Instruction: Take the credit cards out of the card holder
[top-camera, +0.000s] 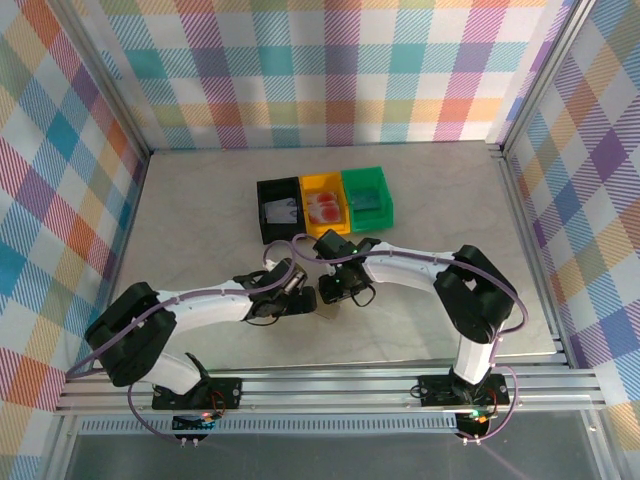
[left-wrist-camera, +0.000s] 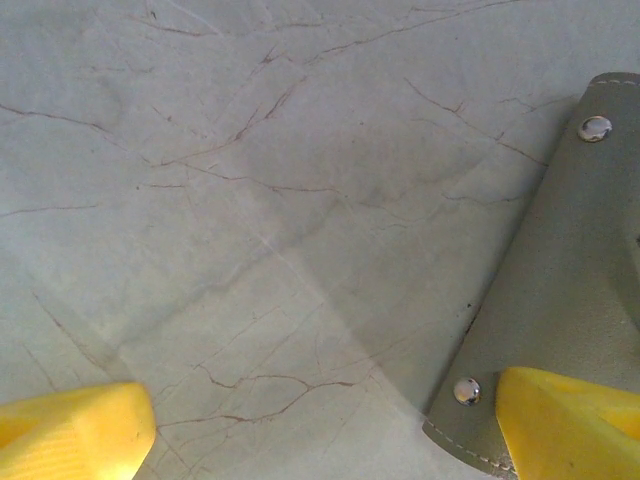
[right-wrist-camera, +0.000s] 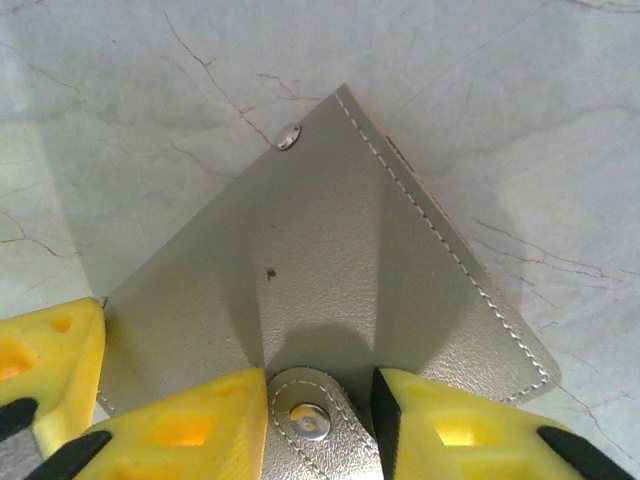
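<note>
Two pincers, one card holder (right-wrist-camera: 340, 270)

Right pincer (right-wrist-camera: 318, 425) stands narrow, its yellow fingers (right-wrist-camera: 200, 430) part open on either side of the snap tab (right-wrist-camera: 305, 395) at the holder's 6 o'clock edge. Left pincer (left-wrist-camera: 320, 440) gapes wide. Its 3 o'clock finger overlaps the holder's stitched corner beside a stud (left-wrist-camera: 466, 391), and the other hangs over bare worktop (left-wrist-camera: 250, 200). Grey holder lies flat mid-worktop, with a row of bins (top-camera: 324, 180) at its 12 o'clock.
</note>
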